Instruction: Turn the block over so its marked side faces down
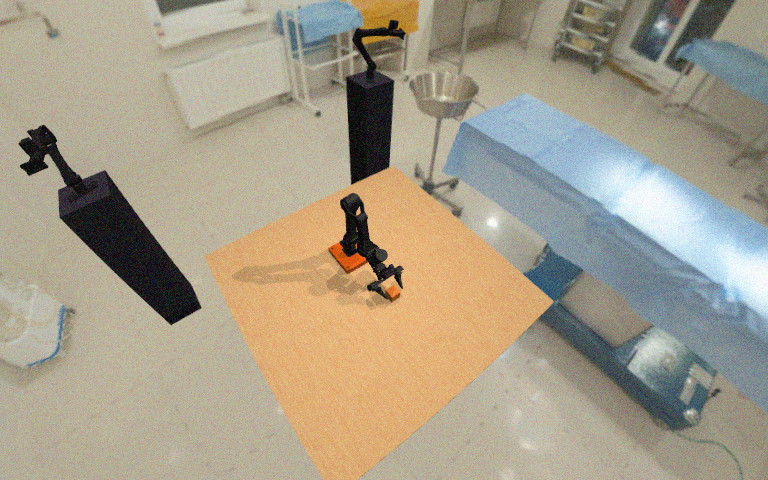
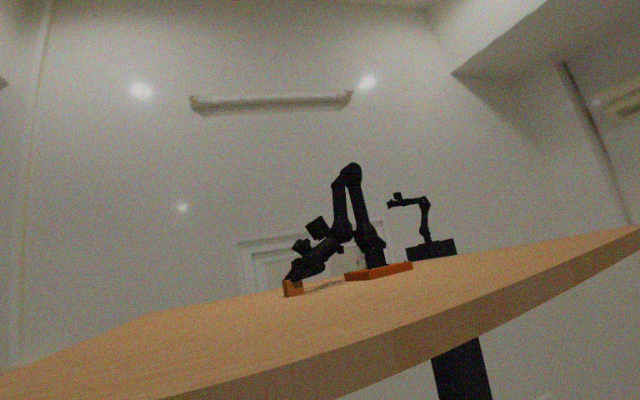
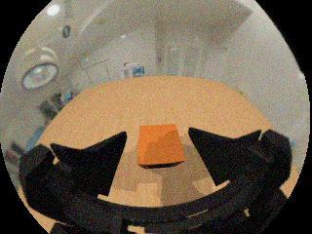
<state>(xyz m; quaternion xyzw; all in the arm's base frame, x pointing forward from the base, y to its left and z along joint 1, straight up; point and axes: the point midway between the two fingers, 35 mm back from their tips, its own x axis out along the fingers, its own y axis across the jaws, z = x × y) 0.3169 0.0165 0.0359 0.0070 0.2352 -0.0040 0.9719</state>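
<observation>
You've got a plain orange block (image 1: 392, 292) (image 2: 293, 288) (image 3: 160, 144), darker orange where shade falls on it in your wrist view. Your gripper (image 1: 387, 281) (image 2: 286, 281) (image 3: 158, 133) is all black, same as your arm (image 1: 362, 226) (image 2: 359, 207). Base plate (image 1: 341, 260) (image 2: 401, 269): red-orange. Tabletop (image 1: 351, 367) (image 2: 212, 339) (image 3: 161, 95): light tan-orange, fine wood grain, browner edge in your exterior view. You also get black pillars (image 1: 127, 254) (image 1: 369, 130) (image 2: 462, 370), a blue drape (image 1: 572, 152) and a yellow-orange cloth (image 1: 390, 16).

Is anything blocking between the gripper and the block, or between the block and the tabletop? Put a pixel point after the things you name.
Nothing visible does: the open gripper's (image 1: 389, 287) (image 3: 157, 131) fingers stand either side of the orange block (image 1: 392, 292) (image 2: 292, 288) (image 3: 160, 144), which appears to rest directly on the table (image 1: 362, 362) (image 2: 264, 339) (image 3: 161, 95).
</observation>
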